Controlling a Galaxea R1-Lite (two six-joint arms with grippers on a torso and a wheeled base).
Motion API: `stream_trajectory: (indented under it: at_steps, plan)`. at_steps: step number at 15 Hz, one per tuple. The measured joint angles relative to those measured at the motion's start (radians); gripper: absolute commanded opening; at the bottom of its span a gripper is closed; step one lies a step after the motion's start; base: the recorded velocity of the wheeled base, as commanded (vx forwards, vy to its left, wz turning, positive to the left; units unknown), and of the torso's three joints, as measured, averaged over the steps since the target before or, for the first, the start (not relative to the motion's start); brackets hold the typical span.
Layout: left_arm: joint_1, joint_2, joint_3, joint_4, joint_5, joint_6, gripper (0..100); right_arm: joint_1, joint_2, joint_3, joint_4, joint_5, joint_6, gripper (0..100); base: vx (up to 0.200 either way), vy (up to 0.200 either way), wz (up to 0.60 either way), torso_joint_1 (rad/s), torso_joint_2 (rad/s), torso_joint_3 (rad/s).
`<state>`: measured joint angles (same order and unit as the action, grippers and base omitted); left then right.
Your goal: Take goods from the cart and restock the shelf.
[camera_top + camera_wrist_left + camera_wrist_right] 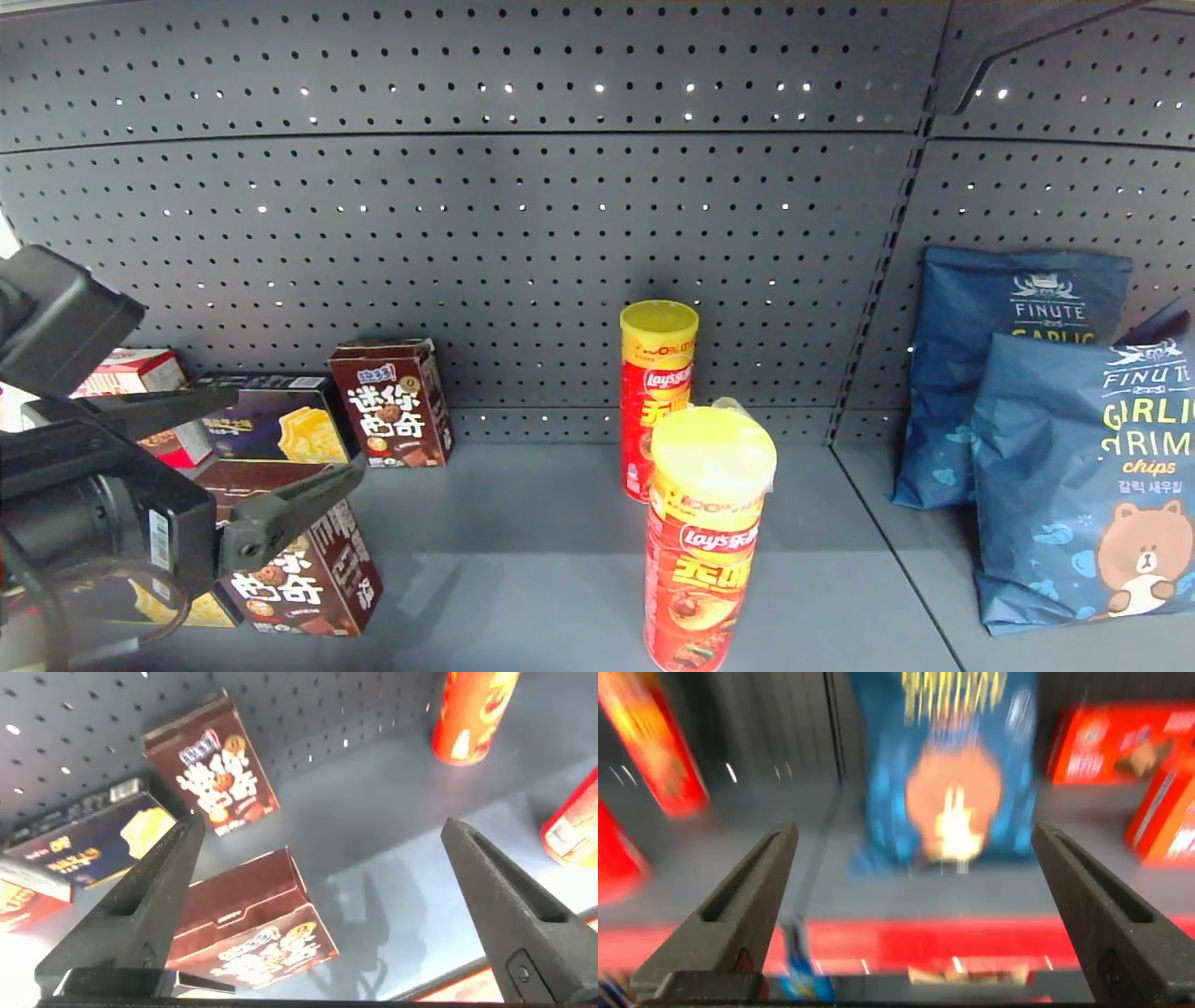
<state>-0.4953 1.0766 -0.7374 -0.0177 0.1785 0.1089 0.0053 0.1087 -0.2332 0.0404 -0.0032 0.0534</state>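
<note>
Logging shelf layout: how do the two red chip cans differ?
The front chip can stands near the shelf edge; the rear chip can stands back by the pegboard. The front can shows clear film at its lid; the rear can's lid is bare. Both stand upright, red with yellow lids.

1. The grey shelf [523, 523] carried every item, backed by a perforated panel [523, 261].
2. The rear chip can [658, 392] stood upright by that panel.
3. A second can [709, 551] stood just in front of the rear chip can.
4. Left of the rear chip can were a brown cookie box [392, 401], a dark box [280, 425] and another brown box [317, 579] nearer the front.
5. Well to its right stood two blue chip bags [1008, 364], one ahead of the other.
</note>
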Motion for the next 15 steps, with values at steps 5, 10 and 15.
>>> stream_trajectory:
  at_steps: [5,10,15]
  plan:
    - [-0.006,-0.001,0.006,-0.035,-0.001,0.0,100,0.117,0.378,-0.31,0.117,0.156,-0.149,100,0.0,0.0,0.0,0.0,0.0,0.0]
    - [-0.002,0.023,-0.003,-0.037,-0.002,0.0,100,0.388,0.689,-0.323,0.049,0.111,-0.203,100,0.0,0.0,0.0,0.0,0.0,0.0]
    - [0.0,0.031,-0.005,-0.037,-0.002,0.0,100,0.579,0.976,-0.264,-0.169,0.016,-0.159,100,0.0,0.0,0.0,0.0,0.0,0.0]
